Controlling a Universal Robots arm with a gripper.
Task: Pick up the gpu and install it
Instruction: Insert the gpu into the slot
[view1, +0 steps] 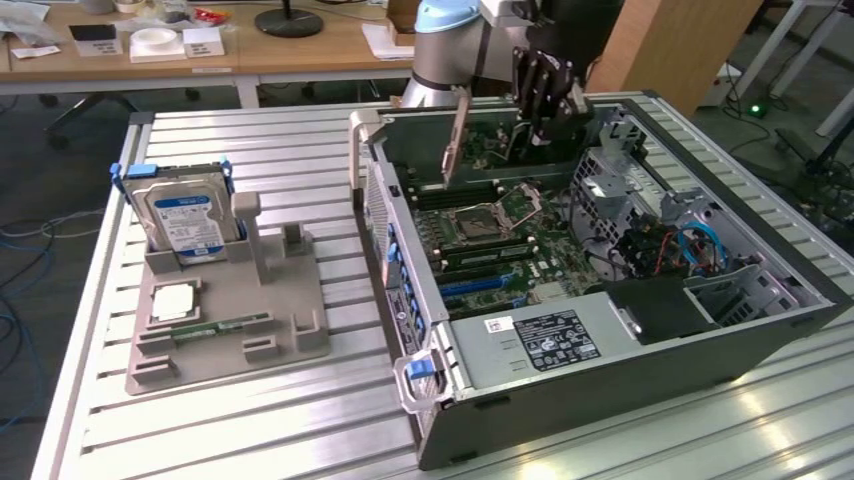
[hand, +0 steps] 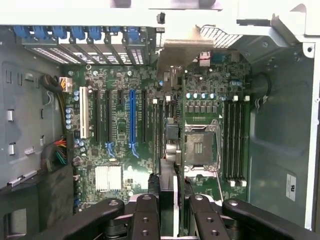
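Aluminium slatted table, carrying open grey computer case; green motherboard inside. Gpu, upright on edge above the motherboard, clamped between the narrow-set fingers of black gripper.

My gripper in matt black, its fingers smooth and studded with small screw heads, my gpu with a dull silvery metal bracket on a green board, computer case of satin grey sheet metal, ribbed aluminium table faintly glossy, matt grey plastic tray
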